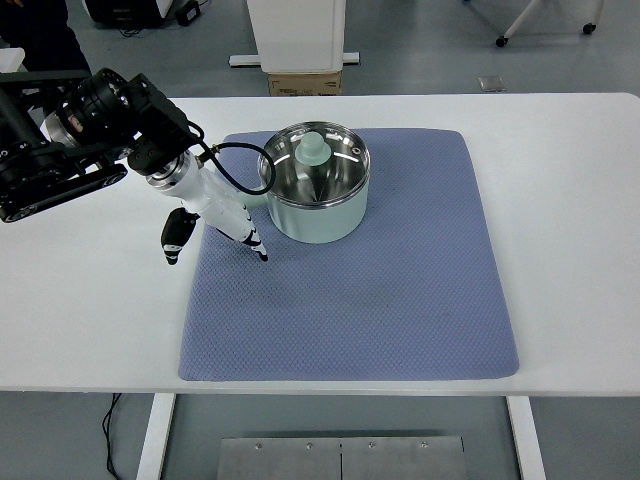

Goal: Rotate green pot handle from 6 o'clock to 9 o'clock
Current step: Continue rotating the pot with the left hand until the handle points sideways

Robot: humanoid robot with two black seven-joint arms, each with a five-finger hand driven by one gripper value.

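Robotics lab or test room. White adjustable-leg table (560, 200) with blue mat (380, 300), grey floor (430, 50), loose cable (110, 430), cardboard box (305, 83), white cabinet (297, 30), wheeled stand base (545, 25), metal floor plate (340, 458).

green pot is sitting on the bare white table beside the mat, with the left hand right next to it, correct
Not quite. In the top view the green pot sits on the blue-grey mat, near its far left corner, not on the bare white table. The rest holds: the left hand is right next to the pot, on its left side.
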